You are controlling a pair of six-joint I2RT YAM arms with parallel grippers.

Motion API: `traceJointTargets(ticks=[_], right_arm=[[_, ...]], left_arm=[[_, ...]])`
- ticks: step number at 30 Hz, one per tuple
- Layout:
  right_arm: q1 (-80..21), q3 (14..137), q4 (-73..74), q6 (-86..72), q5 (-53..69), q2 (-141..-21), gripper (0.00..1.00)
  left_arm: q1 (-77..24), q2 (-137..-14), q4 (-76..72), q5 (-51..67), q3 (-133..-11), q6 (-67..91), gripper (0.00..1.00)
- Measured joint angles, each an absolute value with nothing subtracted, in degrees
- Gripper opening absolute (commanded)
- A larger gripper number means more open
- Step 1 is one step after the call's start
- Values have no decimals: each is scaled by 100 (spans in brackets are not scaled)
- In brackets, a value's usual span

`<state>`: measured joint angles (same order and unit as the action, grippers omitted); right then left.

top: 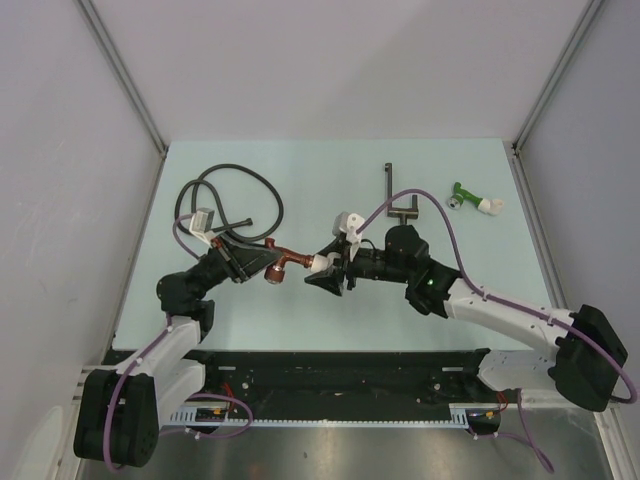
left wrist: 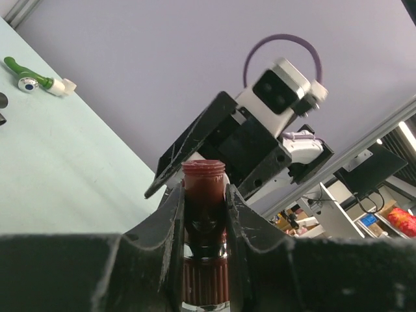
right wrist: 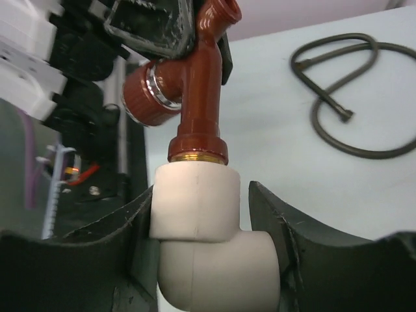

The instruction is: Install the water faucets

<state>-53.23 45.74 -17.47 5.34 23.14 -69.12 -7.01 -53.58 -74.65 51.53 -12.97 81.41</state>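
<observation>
The reddish-brown faucet (top: pixel 287 261) hangs above the table between my two grippers, its end screwed into a white elbow fitting (top: pixel 318 263). My left gripper (top: pixel 264 263) is shut on the faucet's body (left wrist: pixel 203 214), with the threaded spout standing out past the fingers. My right gripper (top: pixel 328 268) is shut on the white elbow (right wrist: pixel 201 221), with the faucet (right wrist: pixel 198 110) rising from it. The green faucet (top: pixel 470 199) with its own white elbow lies on the table at the far right, apart from both grippers. It also shows in the left wrist view (left wrist: pixel 36 79).
A coiled black hose (top: pixel 230 198) lies at the far left and also shows in the right wrist view (right wrist: pixel 351 91). A black L-shaped bracket (top: pixel 395 192) lies behind the right gripper. Grey walls close in the pale green table (top: pixel 330 170).
</observation>
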Motion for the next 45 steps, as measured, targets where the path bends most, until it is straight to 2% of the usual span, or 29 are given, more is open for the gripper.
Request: traceJointTargets(ticks=[6, 12, 16, 17, 19, 20, 23, 26, 33, 45], right_arm=[[-4713, 4574, -2635, -1673, 3769, -7286, 0], [-4401, 4574, -3474, -3719, 4530, -7784, 1], [-4338, 4574, -3710, -4381, 4722, -7931, 21], [-4331, 4574, -3712, -4447, 4727, -7931, 32], [-4333, 4574, -3664, -4412, 4696, -7913, 46], [-4333, 4574, -3601, -4375, 4678, -7883, 57], [-4355, 4576, -3094, -4032, 4377, -7566, 74], [-4283, 4615, -2482, -3522, 3929, -7057, 84], [-4563, 4847, -1448, -1977, 2797, -6167, 86], [-6556, 4847, -707, 1188, 349, -5857, 84]], left_arm=[[-701, -5356, -7520, 5100, -1297, 8200, 0], [-683, -5358, -7485, 4995, -1297, 8200, 0], [-674, -5358, -7450, 4976, -1297, 8197, 0], [-674, -5358, -7443, 4978, -1297, 8202, 0], [-674, -5358, -7446, 4976, -1297, 8197, 0], [-674, -5360, -7439, 4980, -1297, 8200, 0], [-692, -5378, -7443, 5028, -1297, 8204, 0], [-657, -5393, -7446, 5024, -1297, 8191, 0], [-657, -5419, -7446, 5026, -1297, 8189, 0], [-657, -5437, -7446, 5026, -1297, 8189, 0]])
